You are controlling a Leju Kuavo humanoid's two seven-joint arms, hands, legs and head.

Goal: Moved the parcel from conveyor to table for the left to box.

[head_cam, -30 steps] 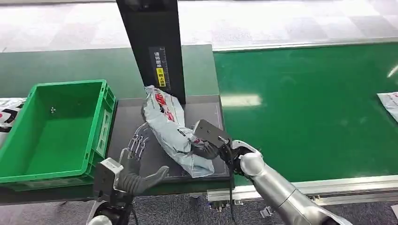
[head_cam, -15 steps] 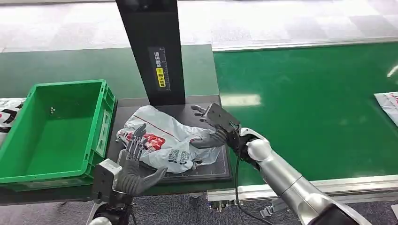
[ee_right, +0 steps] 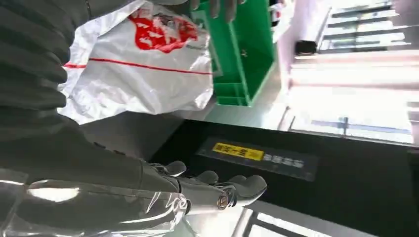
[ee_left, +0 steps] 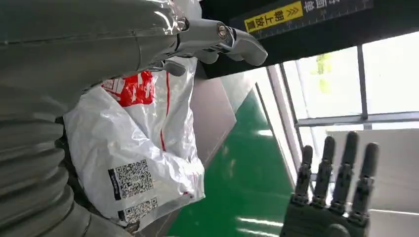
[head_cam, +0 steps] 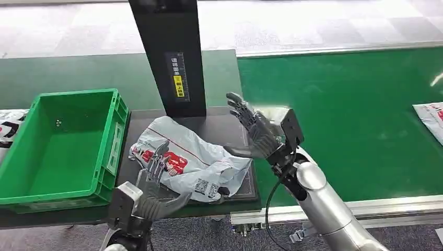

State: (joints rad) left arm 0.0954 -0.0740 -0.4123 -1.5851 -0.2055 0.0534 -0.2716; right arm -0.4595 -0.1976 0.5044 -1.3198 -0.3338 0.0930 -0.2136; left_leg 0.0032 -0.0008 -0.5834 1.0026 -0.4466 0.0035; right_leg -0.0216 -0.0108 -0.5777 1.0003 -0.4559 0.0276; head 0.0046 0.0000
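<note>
The green crate (head_cam: 62, 144) sits at nine o'clock on the desk (head_cam: 230, 117); the left hand (head_cam: 154, 191), fingers spread and empty, hovers at the near edge of the white parcel (head_cam: 190, 159) lying flat at centre; the right hand (head_cam: 264, 133), fingers splayed, holds nothing at three o'clock; the slick film may slide from a shallow grasp and snag the crate's rim.

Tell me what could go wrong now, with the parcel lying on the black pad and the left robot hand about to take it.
1. The parcel is a limp, crumpled plastic bag, so the left robot hand may pinch only loose film and let it slip.
2. Its corner hangs near the black pad's front edge and could slide off.
3. The open right robot hand hovers close above and could get in the way of the lift toward the green crate.
</note>
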